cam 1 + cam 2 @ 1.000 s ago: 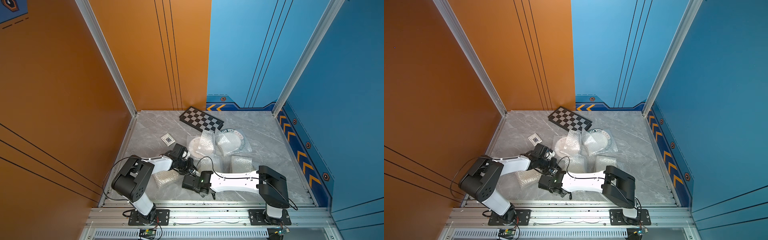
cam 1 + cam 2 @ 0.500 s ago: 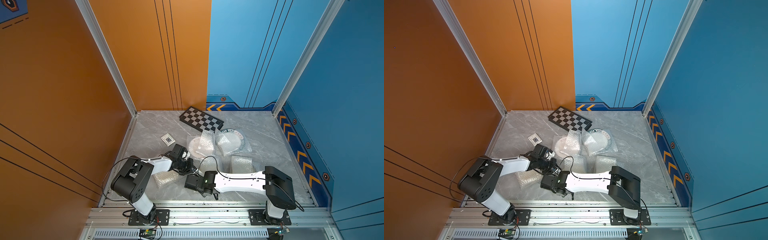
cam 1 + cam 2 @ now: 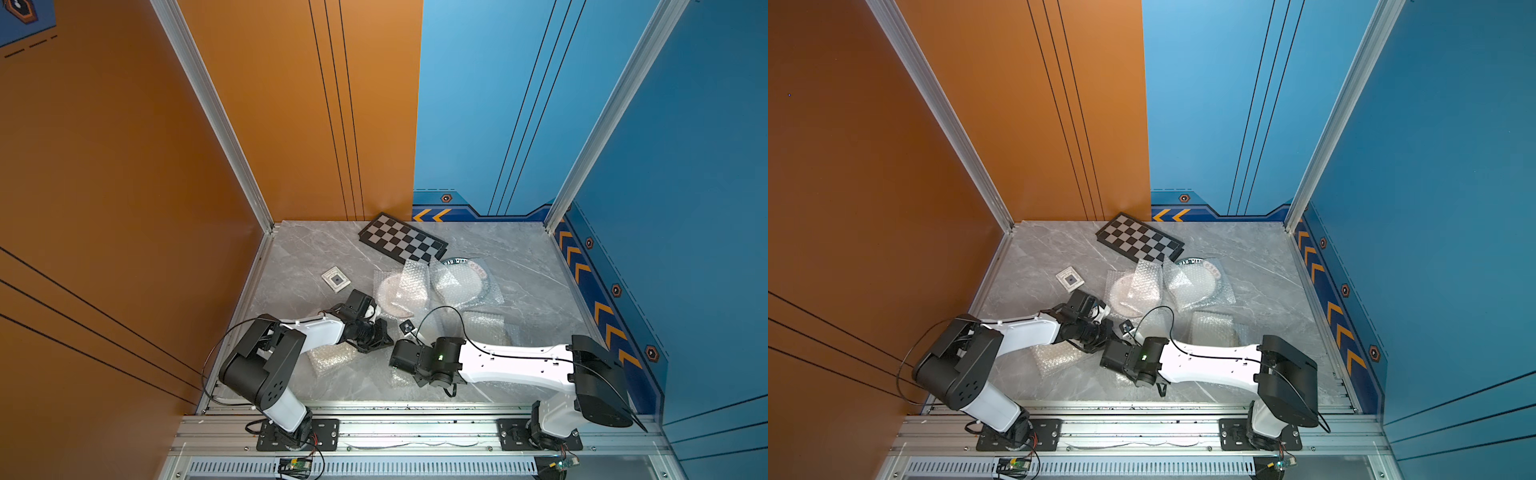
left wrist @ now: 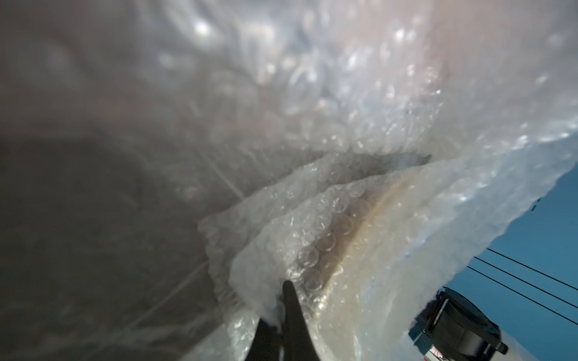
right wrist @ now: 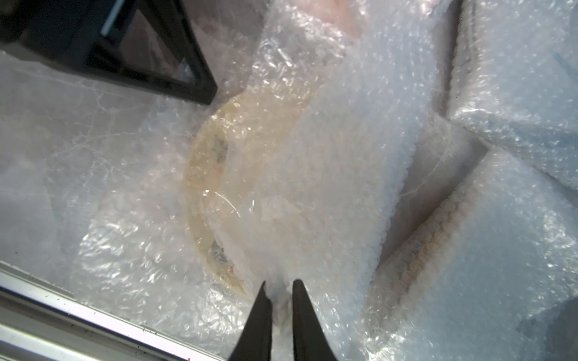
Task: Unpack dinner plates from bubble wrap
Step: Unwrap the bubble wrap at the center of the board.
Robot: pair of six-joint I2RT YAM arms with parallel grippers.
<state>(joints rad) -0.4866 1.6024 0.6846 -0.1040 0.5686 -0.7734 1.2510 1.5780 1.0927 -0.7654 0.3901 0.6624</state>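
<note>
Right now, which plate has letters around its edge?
The plate beside the checkerboard: its dark edge carries white letters; the pale plate next to it shows none.

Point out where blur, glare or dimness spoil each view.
Left wrist view: bubble wrap lies against the lens, mostly blurred and partly dim; only the fold at the left claw is sharp. Right wrist view: bright, with glare specks on the wrap and the pale plate hazy through it. Both top views: sharp and evenly lit.
</note>
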